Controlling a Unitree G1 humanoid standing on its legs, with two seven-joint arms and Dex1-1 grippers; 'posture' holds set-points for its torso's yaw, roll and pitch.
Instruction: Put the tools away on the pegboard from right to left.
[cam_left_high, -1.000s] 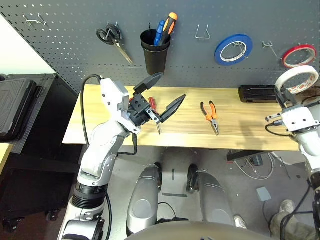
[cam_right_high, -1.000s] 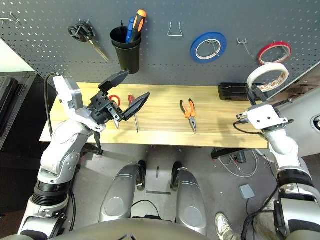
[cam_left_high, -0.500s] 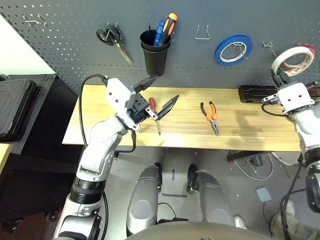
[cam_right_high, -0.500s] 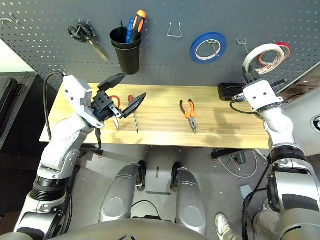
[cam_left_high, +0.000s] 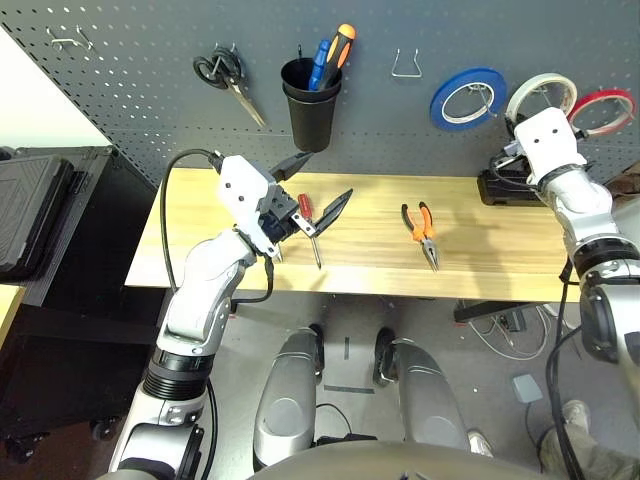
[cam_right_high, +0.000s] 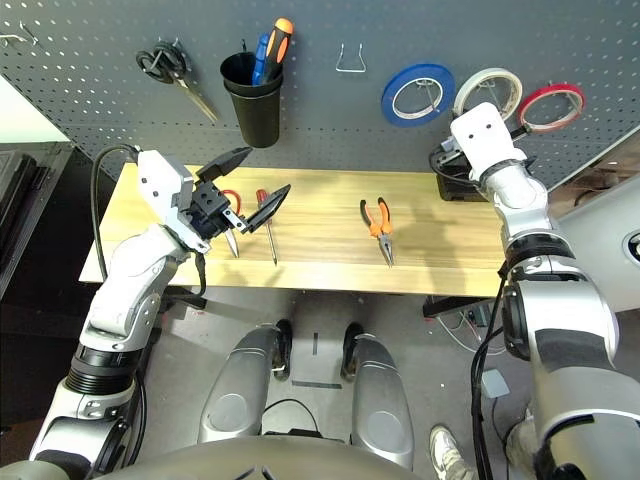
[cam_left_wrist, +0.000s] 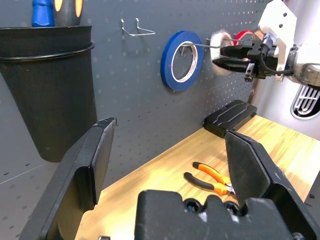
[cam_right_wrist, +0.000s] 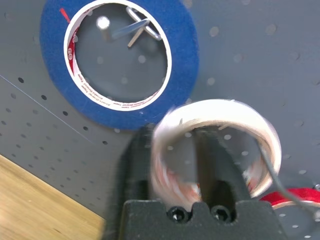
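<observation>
Now, from the head, your right gripper (cam_left_high: 528, 112) has the cream-white tape roll (cam_left_high: 540, 97) up at the dark grey holey pegboard (cam_left_high: 140, 90), between blue and red rolls. From the right wrist, fingers are opening to let go of its rim; leave it on the hook. Left gripper (cam_left_wrist: 165, 165) fingers are apart.

A cream-white tape roll (cam_left_high: 541, 97) hangs between a blue tape roll (cam_left_high: 467, 98) and a red one (cam_left_high: 600, 111) on the dark grey, hole-dotted pegboard (cam_left_high: 150, 110). Orange-and-black pliers (cam_left_high: 421, 231) lie on pale wood.
</observation>
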